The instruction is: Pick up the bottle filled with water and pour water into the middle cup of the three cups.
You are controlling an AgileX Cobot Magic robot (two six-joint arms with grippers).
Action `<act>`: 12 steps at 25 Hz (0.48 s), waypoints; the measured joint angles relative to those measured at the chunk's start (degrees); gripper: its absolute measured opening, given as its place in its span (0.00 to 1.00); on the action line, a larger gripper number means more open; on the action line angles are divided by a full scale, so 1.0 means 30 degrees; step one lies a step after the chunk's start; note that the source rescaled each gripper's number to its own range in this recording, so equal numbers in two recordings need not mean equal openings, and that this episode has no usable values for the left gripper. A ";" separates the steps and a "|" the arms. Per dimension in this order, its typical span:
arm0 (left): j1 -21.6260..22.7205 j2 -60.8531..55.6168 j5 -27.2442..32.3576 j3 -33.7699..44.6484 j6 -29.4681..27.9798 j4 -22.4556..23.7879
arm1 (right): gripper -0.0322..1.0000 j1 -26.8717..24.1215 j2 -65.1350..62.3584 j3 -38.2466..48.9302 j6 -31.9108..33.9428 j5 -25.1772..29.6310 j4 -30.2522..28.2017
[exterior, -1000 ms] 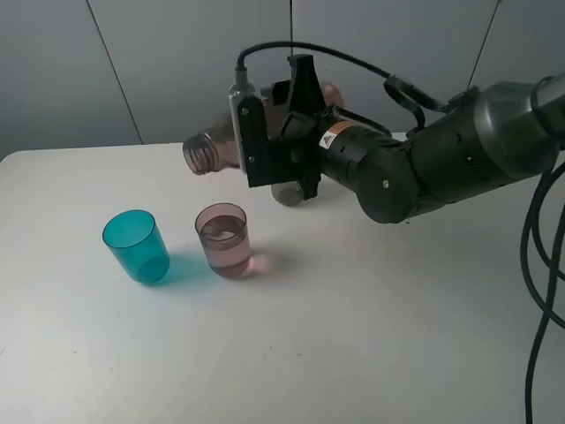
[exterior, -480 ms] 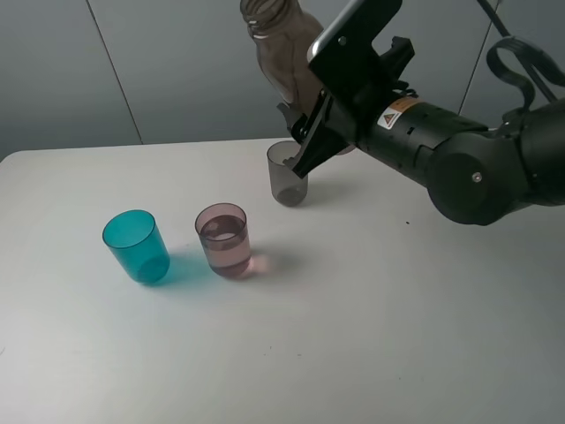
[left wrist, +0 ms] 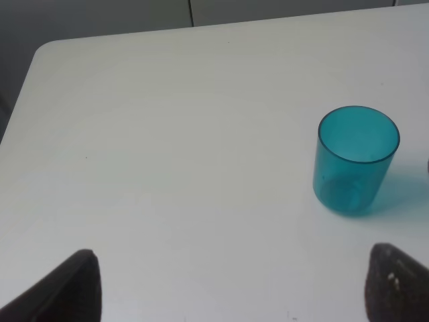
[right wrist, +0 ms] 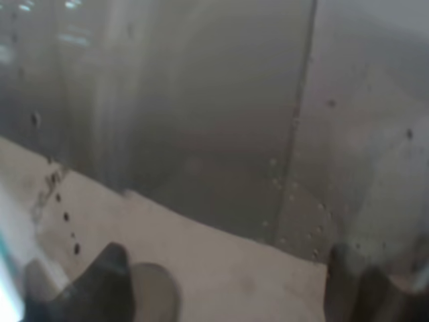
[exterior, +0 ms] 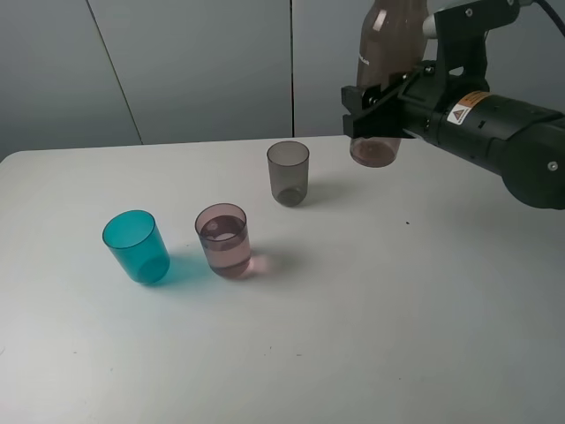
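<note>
Bottle (exterior: pixel 384 44) position: upright, at the far right of the table (exterior: pixel 397 336), with its base apparently clear of the surface. Its neck runs out of the top of the high view. You will see a tall, see-through body tinted smoky brown-pink. In the right wrist view the bottle (right wrist: pixel 201 134) fills almost the whole picture, and small droplets cling to its wall. You cannot read its water level from any view.

The right gripper (exterior: pixel 375 110) is clamped on the lower part of the bottle, with one black finger crossing in front of it.

The three cups stand in a diagonal row on the table, well apart from the bottle. The middle cup (exterior: pixel 223 241) is a pinkish-mauve tumbler, upright, with water in its lower part. The teal cup (exterior: pixel 135 246) stands beside it, nearer the left edge. The grey cup (exterior: pixel 288 172) stands further back and is the nearest of the three to the bottle. The cups do not touch each other.

The left gripper (left wrist: pixel 231 292) does not appear in the high view. In its own wrist view the fingers (left wrist: pixel 67 288) are spread wide over bare table (left wrist: pixel 167 134) and hold nothing. The teal cup (left wrist: pixel 355 159) stands ahead of them, toward one side.
</note>
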 joint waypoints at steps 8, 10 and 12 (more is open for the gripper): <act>0.0000 0.0000 0.0000 0.0000 0.0000 0.0000 | 0.03 -0.2706 0.2123 0.0000 0.0294 -0.1059 -0.0245; 0.0000 0.0000 0.0000 0.0000 0.0000 0.0000 | 0.03 -0.2901 0.3171 0.0000 0.0294 -0.1933 0.0159; 0.0000 0.0000 0.0000 0.0000 0.0000 0.0000 | 0.03 -0.3089 0.4215 0.0000 0.0294 -0.2915 0.0375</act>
